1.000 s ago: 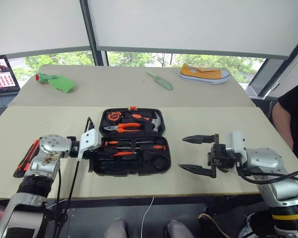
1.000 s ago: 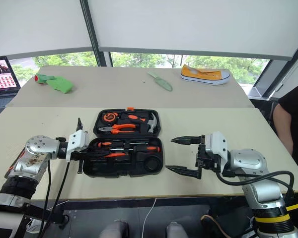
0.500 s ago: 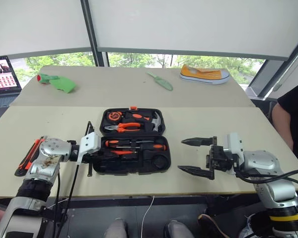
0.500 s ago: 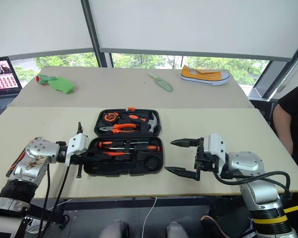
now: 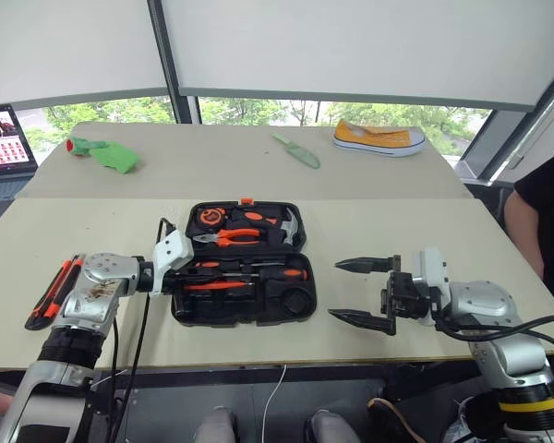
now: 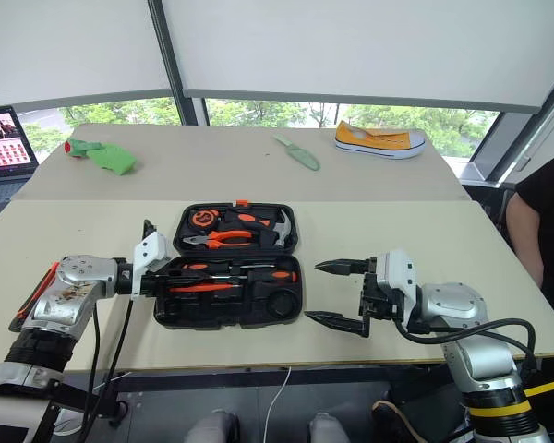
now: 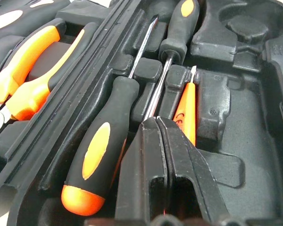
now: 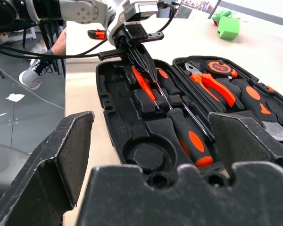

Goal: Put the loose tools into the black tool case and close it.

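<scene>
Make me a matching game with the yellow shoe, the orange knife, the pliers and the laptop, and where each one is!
Things:
1. yellow shoe
2. orange utility knife
3. pliers
4. laptop

Places:
A. in the open black tool case's lid half
B. far table, right end
C. left edge of the scene, by the window
D. near table, beside the left arm

Pairs: 1-B, 2-D, 3-A, 4-C

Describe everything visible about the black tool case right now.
The black tool case is a rounded, hard-looking plastic clamshell lying open flat on the tan table. Its far half holds pliers, a hammer and a tape measure; its near half has moulded recesses with orange-black screwdrivers. The shut left hand reaches in.
</scene>
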